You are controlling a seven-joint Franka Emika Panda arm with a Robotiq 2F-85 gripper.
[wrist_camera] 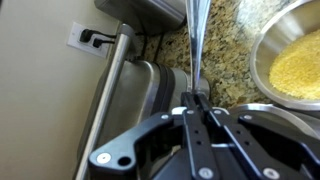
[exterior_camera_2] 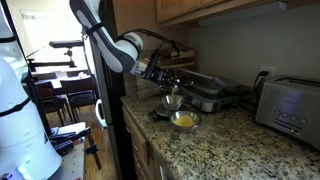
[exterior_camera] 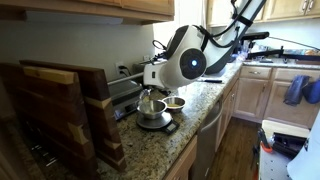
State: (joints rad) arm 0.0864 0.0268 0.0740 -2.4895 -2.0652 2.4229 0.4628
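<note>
Gripper [wrist_camera: 195,100] clamped shut on thin metal utensil handle [wrist_camera: 195,40]. Handle runs out over granite worktop [wrist_camera: 225,60], betw. grill press [wrist_camera: 150,90] by back wall and steel bowl [wrist_camera: 262,40] of yellow mix [wrist_camera: 295,65] nearer front edge. Its tip, in an exterior view, seems to be above second steel bowl [exterior_camera_2: 172,100]. Step, prob.: tipping utensil over that bowl. Next move needs steady upright lift, w/o tipping bowl.

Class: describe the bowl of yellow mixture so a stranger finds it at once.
Find the granite counter under the wooden cabinets. In front of the grill press sits a shallow steel bowl. Lower than the similar bowl on a scale beside it, it holds something yellow.
</note>
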